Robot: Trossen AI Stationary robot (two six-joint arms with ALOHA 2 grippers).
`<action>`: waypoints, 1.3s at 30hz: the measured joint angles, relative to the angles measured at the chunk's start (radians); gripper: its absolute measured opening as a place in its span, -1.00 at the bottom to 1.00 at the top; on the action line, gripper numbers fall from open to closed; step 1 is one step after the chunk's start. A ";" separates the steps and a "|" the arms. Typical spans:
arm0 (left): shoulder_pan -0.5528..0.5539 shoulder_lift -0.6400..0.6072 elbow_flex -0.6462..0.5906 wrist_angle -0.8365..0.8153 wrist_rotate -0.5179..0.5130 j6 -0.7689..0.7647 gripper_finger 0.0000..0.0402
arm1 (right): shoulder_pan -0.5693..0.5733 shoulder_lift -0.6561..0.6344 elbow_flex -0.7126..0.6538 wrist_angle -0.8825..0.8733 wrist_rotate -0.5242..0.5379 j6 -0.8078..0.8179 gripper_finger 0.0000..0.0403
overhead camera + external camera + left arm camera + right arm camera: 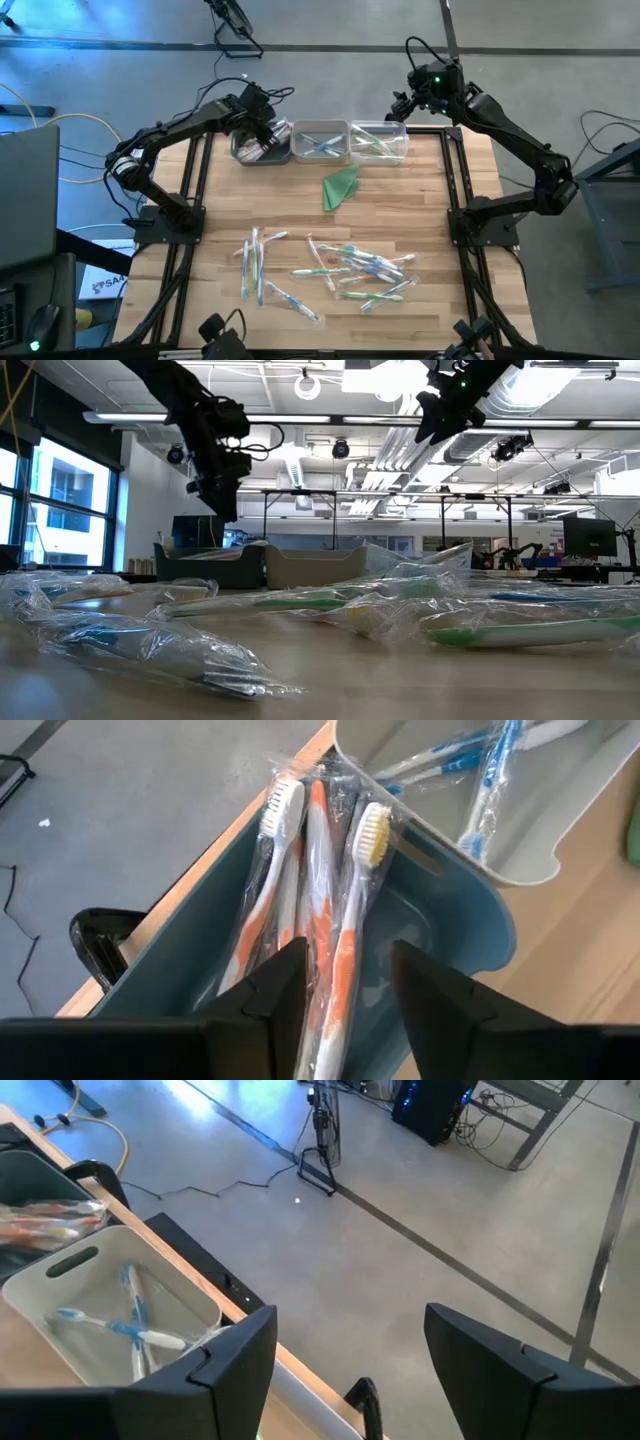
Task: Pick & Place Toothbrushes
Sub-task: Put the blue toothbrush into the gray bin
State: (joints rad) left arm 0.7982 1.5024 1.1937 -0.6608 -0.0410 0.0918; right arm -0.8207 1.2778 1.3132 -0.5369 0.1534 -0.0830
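Orange toothbrushes [325, 910] in clear wrap lying in the grey-blue bin [455, 945], the far-left one of three bins at the table's back edge; left gripper [345, 985] just above them, fingers parted around the wrapped handles, grip uncertain; blue brushes in the white bin [320, 141] beside; loose toothbrushes [340, 270] scattered well forward of the bins; right gripper [350, 1350] open, beyond the back edge, over floor.

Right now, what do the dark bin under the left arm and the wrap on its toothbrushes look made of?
Dark bin: apparently molded plastic, slate-blue, smooth with rounded rim and soft sheen. Wrap on the orange toothbrushes: thin clear film, likely plastic, crinkled with glints.
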 joint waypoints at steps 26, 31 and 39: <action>-0.090 -0.306 -0.052 0.132 0.131 -0.124 -0.98 | 0.000 0.005 0.000 0.055 -0.330 -0.109 0.23; -0.180 -0.444 -0.145 0.136 0.066 -0.204 -0.99 | 0.000 0.005 0.000 0.085 -0.339 -0.109 0.23; -0.300 -0.612 -0.188 0.113 0.024 -0.289 -0.98 | 0.000 0.005 0.000 0.129 -0.417 -0.108 0.23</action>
State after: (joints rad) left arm 0.4984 0.8908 1.0054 -0.5483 -0.0174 -0.1973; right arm -0.8205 1.2827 1.3132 -0.4080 -0.2632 -0.1912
